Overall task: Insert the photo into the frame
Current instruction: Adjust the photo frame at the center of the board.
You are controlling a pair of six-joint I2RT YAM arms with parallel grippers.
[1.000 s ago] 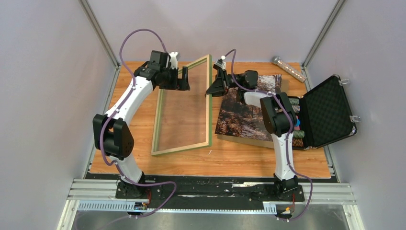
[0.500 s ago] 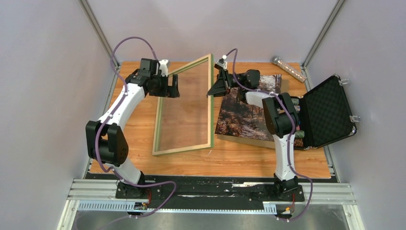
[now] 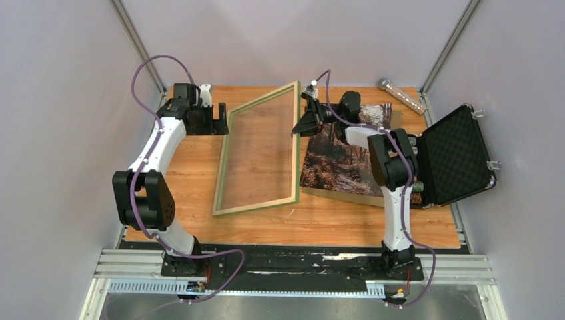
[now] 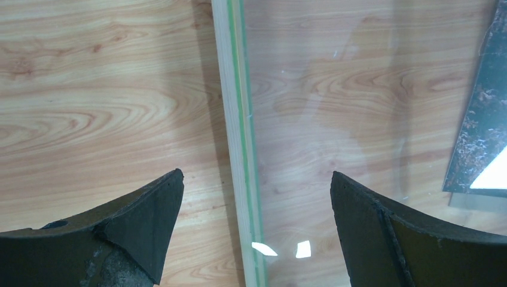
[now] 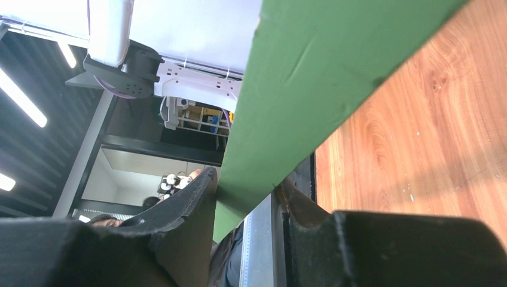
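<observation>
The frame (image 3: 256,205), green-railed with a clear pane, stands tilted in the middle of the table, its near edge on the wood and its far right part raised. My right gripper (image 3: 298,127) is shut on its right rail near the far corner; the green rail (image 5: 311,78) is pinched in the right gripper (image 5: 248,197). My left gripper (image 3: 225,121) is open at the frame's far left corner. In the left wrist view its fingers straddle the left rail (image 4: 239,119) without touching it. The photo (image 3: 336,163), an autumn forest print, lies face up to the right on a brown board.
An open black case (image 3: 460,157) lies at the right edge with colored rolls beside it. A clear tube (image 3: 403,95) lies at the far right. The photo's corner (image 4: 484,119) shows past the pane. Bare table wood (image 3: 186,173) lies left of the frame.
My left arm has drawn back to the left, from the frame's far rail to its far left corner. The frame has shifted slightly right and its far rail is a little lower. My right gripper keeps its hold.
</observation>
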